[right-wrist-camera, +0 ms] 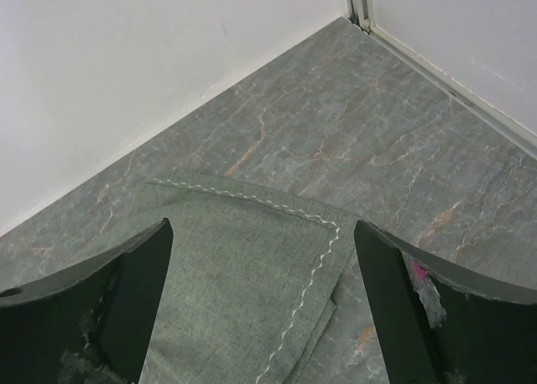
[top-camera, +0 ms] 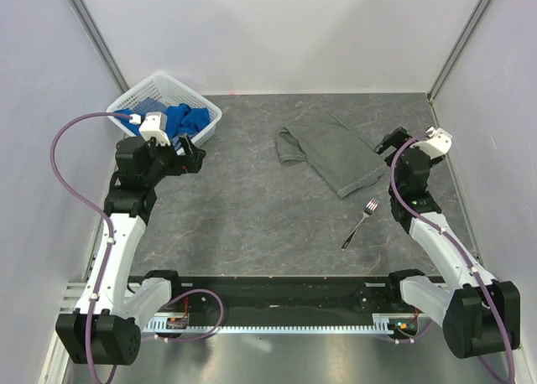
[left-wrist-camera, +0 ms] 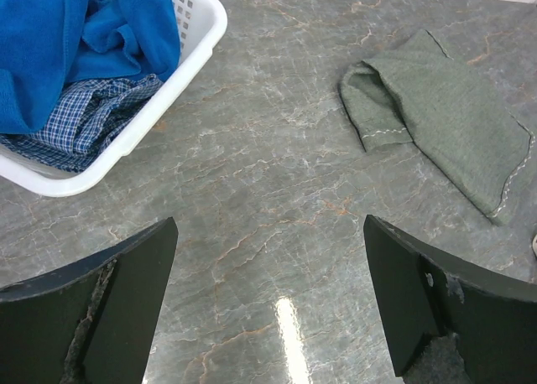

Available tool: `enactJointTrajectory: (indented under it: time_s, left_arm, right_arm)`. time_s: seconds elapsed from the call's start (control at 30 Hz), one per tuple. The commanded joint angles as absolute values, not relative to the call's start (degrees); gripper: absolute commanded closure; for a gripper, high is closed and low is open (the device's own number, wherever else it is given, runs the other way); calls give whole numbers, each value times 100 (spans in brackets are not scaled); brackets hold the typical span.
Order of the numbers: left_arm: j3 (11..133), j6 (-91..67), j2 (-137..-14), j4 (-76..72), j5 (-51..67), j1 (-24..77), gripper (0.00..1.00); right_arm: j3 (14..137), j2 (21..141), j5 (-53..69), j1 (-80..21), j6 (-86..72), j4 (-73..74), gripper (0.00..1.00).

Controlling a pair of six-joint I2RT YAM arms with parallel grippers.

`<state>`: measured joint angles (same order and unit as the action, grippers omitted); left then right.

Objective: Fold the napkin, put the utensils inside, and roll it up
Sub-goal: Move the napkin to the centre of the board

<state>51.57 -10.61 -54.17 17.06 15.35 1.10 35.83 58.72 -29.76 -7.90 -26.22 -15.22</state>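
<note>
The dark grey napkin (top-camera: 331, 153) lies rumpled and partly folded over on the table right of centre; it shows in the left wrist view (left-wrist-camera: 445, 124) and in the right wrist view (right-wrist-camera: 243, 275), with its white stitched hem. The small silver fork (top-camera: 360, 223) lies on the table in front of the napkin, apart from it. My left gripper (top-camera: 191, 159) is open and empty, above bare table near the basket. My right gripper (top-camera: 388, 141) is open and empty, well above the napkin's right corner.
A white plastic basket (top-camera: 206, 109) with blue and checked cloths (left-wrist-camera: 84, 57) stands at the back left, next to my left gripper. White walls enclose the table at the back and sides; the back right corner (right-wrist-camera: 357, 19) is near my right gripper.
</note>
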Motion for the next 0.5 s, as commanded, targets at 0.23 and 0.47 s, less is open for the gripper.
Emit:
enactJointTrajectory:
  time_s: [0.23,0.47]
  left_arm:
    - [5291,-1134,-5300,1652,1310,105,0]
    - [5326,-1151,-5256,1696,1476,114,1]
  right_arm:
    - [4393,6477,-2558,-765,-2760,-950,2]
    - [5290,8030,-1347,-28,-3164,217,9]
